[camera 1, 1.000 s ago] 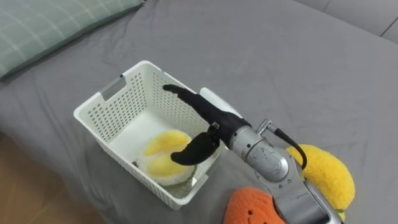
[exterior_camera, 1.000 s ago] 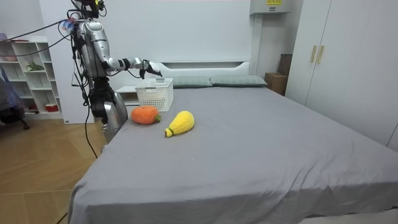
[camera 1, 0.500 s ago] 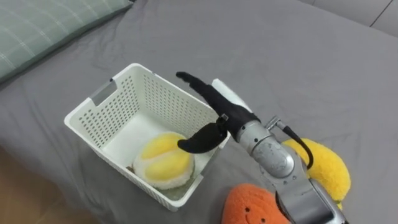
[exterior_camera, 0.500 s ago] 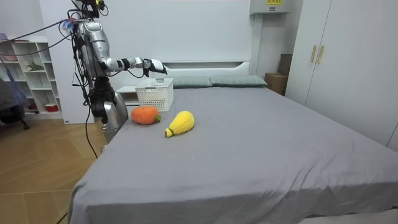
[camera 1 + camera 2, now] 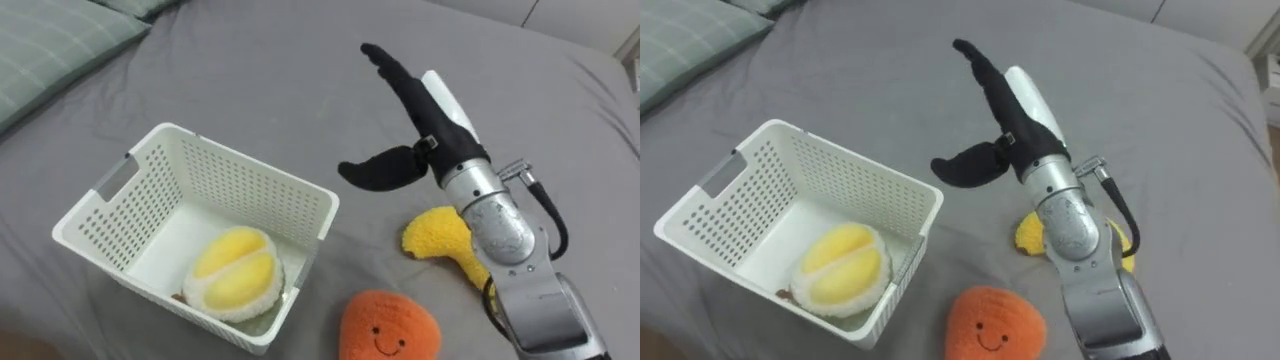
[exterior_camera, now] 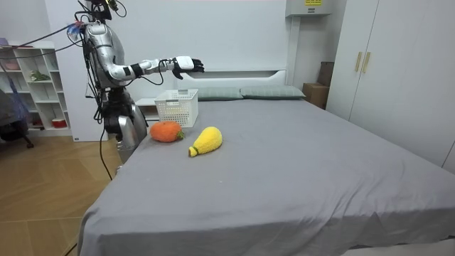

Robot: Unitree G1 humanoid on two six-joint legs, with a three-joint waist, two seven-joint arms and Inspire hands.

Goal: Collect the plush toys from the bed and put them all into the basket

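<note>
Bed (image 5: 250, 90): grey sheet, carrying every item below; the robot stands at its side edge, near the head end.
Pillow (image 5: 50, 50): green check, at the bed's head end.
Basket (image 5: 250, 185): white, perforated, upright near the robot's edge of the bed. Contents: one round yellow-and-white plush toy (image 5: 233, 275), lying on the basket's floor.
Yellow plush toy (image 5: 440, 240): on the sheet, outside the basket, partly hidden behind the right forearm.
Orange plush toy (image 5: 388, 325): round, smiling face, on the sheet near the robot's edge, between basket and yellow toy.
Right hand (image 5: 432, 125): raised above the sheet beyond the basket, fingers straight, thumb spread, grasping nothing.
</note>
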